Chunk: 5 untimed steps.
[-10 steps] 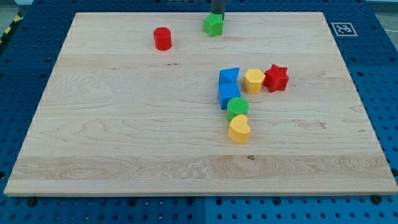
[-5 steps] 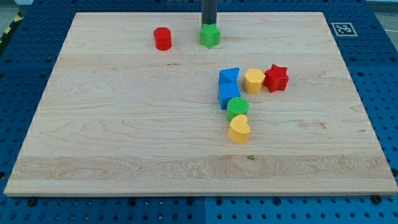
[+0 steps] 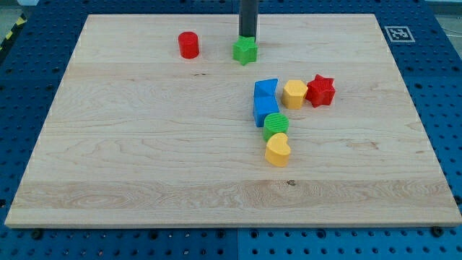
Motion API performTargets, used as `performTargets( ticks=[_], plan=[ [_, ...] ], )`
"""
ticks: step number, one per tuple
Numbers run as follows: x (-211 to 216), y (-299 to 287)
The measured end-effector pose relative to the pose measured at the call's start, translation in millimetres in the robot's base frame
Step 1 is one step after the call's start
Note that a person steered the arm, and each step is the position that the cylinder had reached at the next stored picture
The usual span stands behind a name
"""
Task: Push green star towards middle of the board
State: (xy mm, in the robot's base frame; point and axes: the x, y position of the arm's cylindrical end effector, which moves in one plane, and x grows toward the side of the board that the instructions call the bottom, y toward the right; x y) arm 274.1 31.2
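I carry no claw, only my tip touching the far side of the green star near the desk's top edge; small, stiff and probably light, it may spin unless pushed centrally.

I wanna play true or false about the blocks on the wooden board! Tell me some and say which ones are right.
1. My tip is right above the green star in the view. True.
2. The red cylinder sits at the view's right of the green star. False: it sits at its left.
3. The red star touches the yellow hexagon. True.
4. The yellow heart lies at the board's top edge. False: it lies below the green ridged cylinder.
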Motion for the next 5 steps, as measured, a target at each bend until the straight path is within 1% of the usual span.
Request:
performTargets(
  ticks=[2, 5],
  plan=[
    [14, -5],
    [19, -14]
  ],
)
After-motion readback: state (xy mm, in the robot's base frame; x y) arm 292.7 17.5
